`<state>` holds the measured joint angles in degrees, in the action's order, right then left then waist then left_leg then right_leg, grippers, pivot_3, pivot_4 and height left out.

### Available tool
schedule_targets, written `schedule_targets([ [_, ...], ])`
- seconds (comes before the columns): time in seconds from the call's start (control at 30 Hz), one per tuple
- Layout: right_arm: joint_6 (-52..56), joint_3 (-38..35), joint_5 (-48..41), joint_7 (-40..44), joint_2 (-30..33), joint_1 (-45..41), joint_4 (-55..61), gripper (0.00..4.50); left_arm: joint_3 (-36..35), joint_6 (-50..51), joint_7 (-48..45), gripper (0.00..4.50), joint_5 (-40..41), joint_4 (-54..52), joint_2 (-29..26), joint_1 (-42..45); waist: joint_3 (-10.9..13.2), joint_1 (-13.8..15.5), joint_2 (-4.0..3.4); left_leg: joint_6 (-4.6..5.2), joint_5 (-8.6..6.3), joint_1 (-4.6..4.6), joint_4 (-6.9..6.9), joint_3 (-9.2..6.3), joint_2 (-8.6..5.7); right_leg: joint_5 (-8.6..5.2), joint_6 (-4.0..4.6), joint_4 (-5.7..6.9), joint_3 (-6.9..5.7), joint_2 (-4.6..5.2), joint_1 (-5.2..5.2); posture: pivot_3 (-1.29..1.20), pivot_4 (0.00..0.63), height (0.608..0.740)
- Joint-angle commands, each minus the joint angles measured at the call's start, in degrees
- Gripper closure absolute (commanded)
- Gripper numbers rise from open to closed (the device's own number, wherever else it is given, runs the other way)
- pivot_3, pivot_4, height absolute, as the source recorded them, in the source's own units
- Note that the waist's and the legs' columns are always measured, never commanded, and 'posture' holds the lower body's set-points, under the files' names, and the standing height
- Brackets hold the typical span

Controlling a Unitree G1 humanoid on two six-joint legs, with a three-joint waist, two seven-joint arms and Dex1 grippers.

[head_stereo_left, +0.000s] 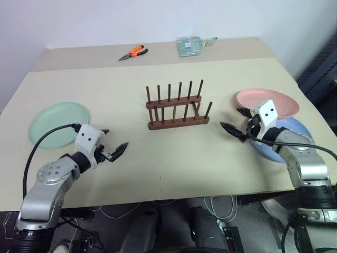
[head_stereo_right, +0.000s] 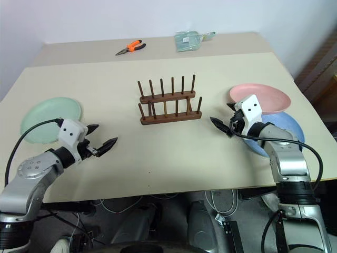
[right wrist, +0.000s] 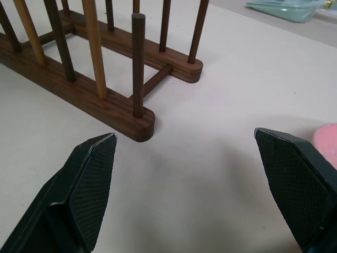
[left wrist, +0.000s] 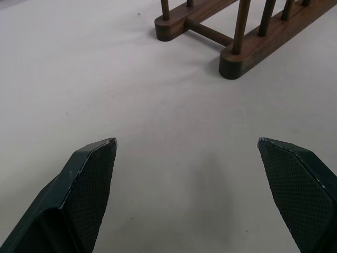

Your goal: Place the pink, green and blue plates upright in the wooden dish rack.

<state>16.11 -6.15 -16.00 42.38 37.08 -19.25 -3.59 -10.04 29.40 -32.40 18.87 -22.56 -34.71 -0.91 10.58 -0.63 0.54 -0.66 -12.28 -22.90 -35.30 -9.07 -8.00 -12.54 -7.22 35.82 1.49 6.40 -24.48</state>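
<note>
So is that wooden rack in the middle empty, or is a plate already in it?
Empty. The wooden rack shows only bare pegs; the green plate and blue plate lie flat on the table, the pink plate partly on top of the blue one.

Both arms reach in from either side of the wooden dish rack [head_stereo_left: 178, 107]. The left gripper [head_stereo_left: 114, 142] hovers low to its left with jaws wide and empty; the right gripper [head_stereo_left: 235, 120] hovers just right of it, jaws likewise spread, both angled inward.
</note>
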Motion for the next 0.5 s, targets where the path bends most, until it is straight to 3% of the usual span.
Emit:
schedule_targets([
  [0.03,-2.2,-0.1,0.9,-0.3,-0.3,-1.9,0.1,0.21,0.4,-1.5,-0.1,0.09,-0.9,0.2,-0.2,0.7,0.0,0.0,0.00,0.00,0.00,0.00,0.00,0.00,0.00,0.00,0.00,0.00,0.00,0.01,0.00,0.00,0.150,0.739],
  [0.37,-1.0,1.1,1.1,-1.1,-2.7,-2.2,2.3,0.21,4.4,-4.2,-4.9,0.09,-0.9,8.7,0.3,6.6,0.0,0.0,0.00,0.00,0.00,0.00,0.00,-0.02,0.00,0.01,-0.01,-0.01,-0.02,-0.05,0.01,0.00,0.150,0.739],
  [0.5,-1.5,1.3,2.5,-4.0,-4.2,-0.1,4.7,0.21,13.1,-9.1,-12.2,0.09,-5.1,23.2,1.7,18.0,0.0,0.3,-0.01,0.00,0.01,0.00,-0.01,-0.01,-0.02,0.01,-0.01,0.00,-0.02,-0.04,0.02,0.00,0.150,0.739],
])
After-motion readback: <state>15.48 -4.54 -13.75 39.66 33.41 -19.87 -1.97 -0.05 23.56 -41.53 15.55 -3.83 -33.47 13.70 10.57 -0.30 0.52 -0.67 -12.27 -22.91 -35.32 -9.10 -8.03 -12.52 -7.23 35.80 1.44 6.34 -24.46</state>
